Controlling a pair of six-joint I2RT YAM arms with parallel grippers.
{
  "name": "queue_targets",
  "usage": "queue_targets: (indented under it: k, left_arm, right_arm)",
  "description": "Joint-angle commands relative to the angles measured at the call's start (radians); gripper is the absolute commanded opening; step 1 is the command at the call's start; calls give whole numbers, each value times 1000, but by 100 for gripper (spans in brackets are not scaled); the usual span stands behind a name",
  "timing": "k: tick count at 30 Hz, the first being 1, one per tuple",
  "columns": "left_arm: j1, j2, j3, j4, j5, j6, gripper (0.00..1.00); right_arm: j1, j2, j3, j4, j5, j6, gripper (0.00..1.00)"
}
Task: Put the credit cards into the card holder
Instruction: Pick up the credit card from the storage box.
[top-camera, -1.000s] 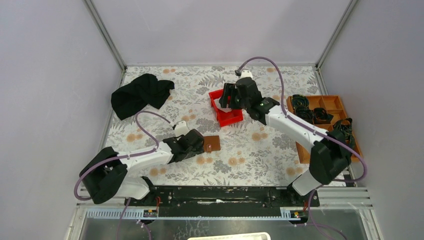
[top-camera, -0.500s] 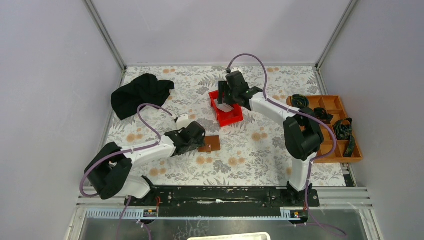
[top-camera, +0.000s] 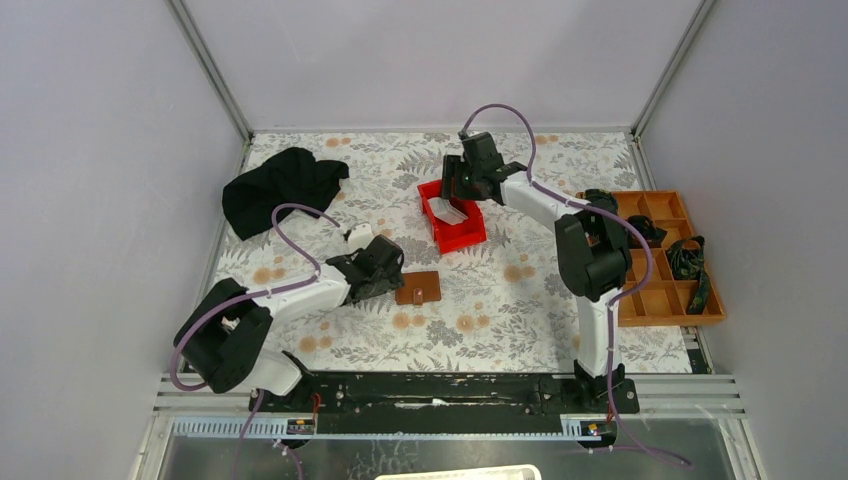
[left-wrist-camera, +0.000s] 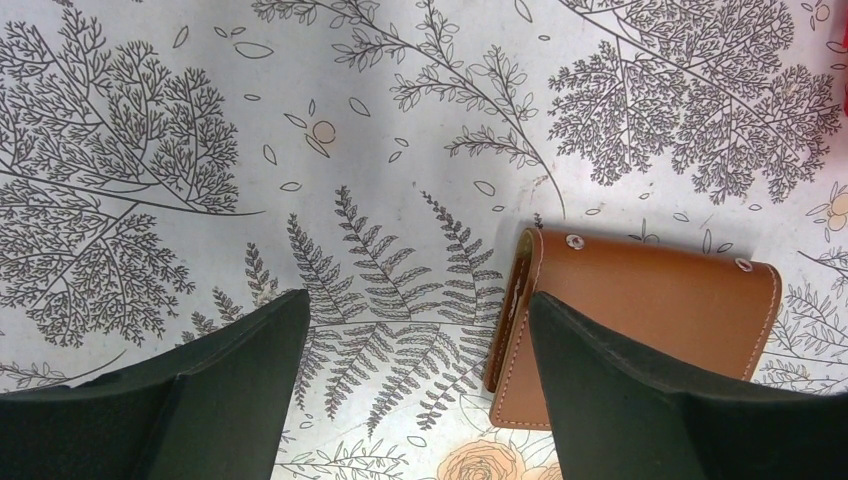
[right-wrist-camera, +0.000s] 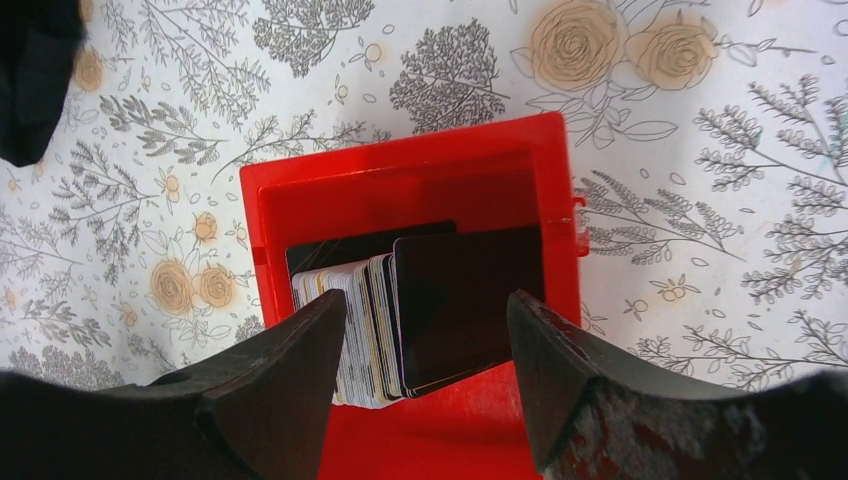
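The card holder (top-camera: 418, 288) (left-wrist-camera: 640, 320) is a closed brown leather wallet lying flat on the flowered cloth. My left gripper (top-camera: 383, 275) (left-wrist-camera: 418, 310) hovers open just to its left, with its right finger over the wallet's left edge and nothing between the jaws. The credit cards (right-wrist-camera: 400, 310) (top-camera: 447, 212) stand as a leaning stack inside a red bin (right-wrist-camera: 405, 175) (top-camera: 462, 238), a dark card facing front. My right gripper (top-camera: 458, 188) (right-wrist-camera: 428, 310) hangs open above the stack, one finger on each side, touching nothing.
A black cloth (top-camera: 283, 188) (right-wrist-camera: 35, 75) lies bunched at the back left. An orange compartment tray (top-camera: 668, 300) with black items sits at the right edge. The enclosure walls close in the table on three sides.
My right arm has moved down, bringing its gripper over the far part of the red bin. My left gripper has moved a little toward the back, staying beside the wallet.
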Motion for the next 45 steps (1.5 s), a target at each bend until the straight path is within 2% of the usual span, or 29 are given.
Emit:
queue_targets:
  k: [1,9,15,18,37,45]
  left_arm:
    - [20,7,28,54,16,35,88]
    - [34,10,16,63,33,30,88]
    - [36,3,6,66,34,19,88]
    - [37,-1,2,66,35,10,88]
    - [37,-14,-22,84,57,-43,88]
    - [37,-20,-27,85,60,-48,88]
  right_arm:
    - [5,4,45,-6,-74,-3,68]
    - [5,24,28,-26,-107,-5,64]
    - [5,34,19,-25,-157,0,49]
    - [5,28,17,-23,-171,1,45]
    - [5,-58,52,-67,-184,2,38]
    - [6,-57,82,-84,-194,-1,29]
